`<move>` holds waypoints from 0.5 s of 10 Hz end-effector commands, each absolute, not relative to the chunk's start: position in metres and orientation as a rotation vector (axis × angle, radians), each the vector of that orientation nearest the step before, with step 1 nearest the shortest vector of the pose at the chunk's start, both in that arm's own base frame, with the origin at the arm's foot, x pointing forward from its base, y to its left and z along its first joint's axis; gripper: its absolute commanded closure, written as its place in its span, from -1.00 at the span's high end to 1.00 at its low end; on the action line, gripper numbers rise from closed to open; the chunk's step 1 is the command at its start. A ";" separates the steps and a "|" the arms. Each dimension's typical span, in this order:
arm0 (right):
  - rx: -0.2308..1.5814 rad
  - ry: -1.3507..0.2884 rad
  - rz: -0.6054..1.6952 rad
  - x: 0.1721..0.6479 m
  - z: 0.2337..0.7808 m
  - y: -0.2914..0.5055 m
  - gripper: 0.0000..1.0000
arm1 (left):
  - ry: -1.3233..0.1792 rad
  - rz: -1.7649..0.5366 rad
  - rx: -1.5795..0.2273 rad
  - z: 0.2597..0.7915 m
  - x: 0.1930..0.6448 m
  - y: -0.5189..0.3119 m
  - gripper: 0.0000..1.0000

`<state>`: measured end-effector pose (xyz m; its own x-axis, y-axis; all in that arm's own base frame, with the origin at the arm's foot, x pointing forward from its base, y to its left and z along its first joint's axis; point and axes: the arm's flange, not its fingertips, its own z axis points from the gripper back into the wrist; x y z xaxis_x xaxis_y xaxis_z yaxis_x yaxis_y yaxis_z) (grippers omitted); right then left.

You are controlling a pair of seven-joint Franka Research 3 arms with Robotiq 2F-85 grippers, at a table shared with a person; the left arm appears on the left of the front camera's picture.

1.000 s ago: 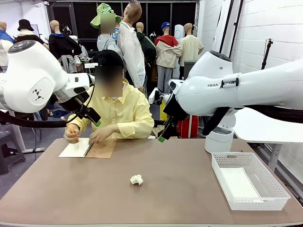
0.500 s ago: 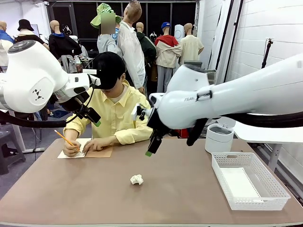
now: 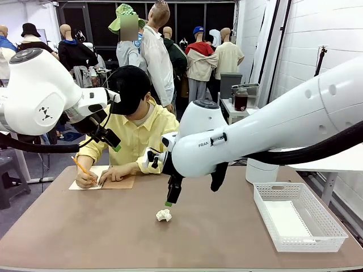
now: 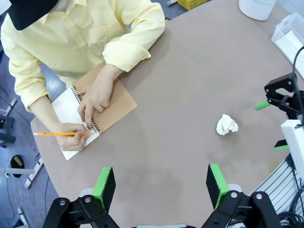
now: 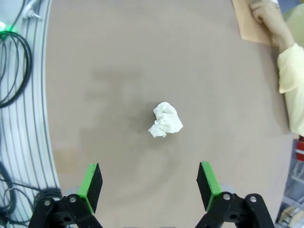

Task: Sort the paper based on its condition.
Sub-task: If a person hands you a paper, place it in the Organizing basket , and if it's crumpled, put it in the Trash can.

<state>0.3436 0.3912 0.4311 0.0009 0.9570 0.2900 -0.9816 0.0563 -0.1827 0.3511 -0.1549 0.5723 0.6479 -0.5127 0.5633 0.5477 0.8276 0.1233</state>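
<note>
Your left gripper (image 4: 160, 176) hangs high, jaws apart and empty. Leave it there: the person's hand (image 4: 95, 97) and notebook (image 4: 111, 107) lie ahead of it. The crumpled paper (image 5: 165, 120) sits on the worktop (image 5: 118, 57) just ahead of your right gripper (image 5: 149, 183), whose jaws are spread wide, a touch off-centre. Centre over it, drop straight, close low. Beyond it the white basket (image 3: 295, 241) stands on bare brown surface, close to the table's right edge.

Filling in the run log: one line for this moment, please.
right end effector: open, over crumpled paper | left end effector: open, raised
</note>
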 end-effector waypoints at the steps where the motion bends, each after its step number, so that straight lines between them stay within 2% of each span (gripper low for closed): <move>1: 0.022 -0.372 1.500 0.355 0.431 0.404 1.00 | -0.623 -0.602 -0.061 0.573 0.351 -0.154 1.00; 5: 0.062 -0.372 1.522 0.349 0.428 0.393 1.00 | -0.623 -0.602 -0.061 0.573 0.351 -0.154 1.00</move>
<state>0.3507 0.3954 0.4286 0.0092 0.9637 0.2668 -0.9774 0.0650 -0.2010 0.3511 -0.1549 0.5723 0.6479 -0.5127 0.5633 0.5476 0.8276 0.1233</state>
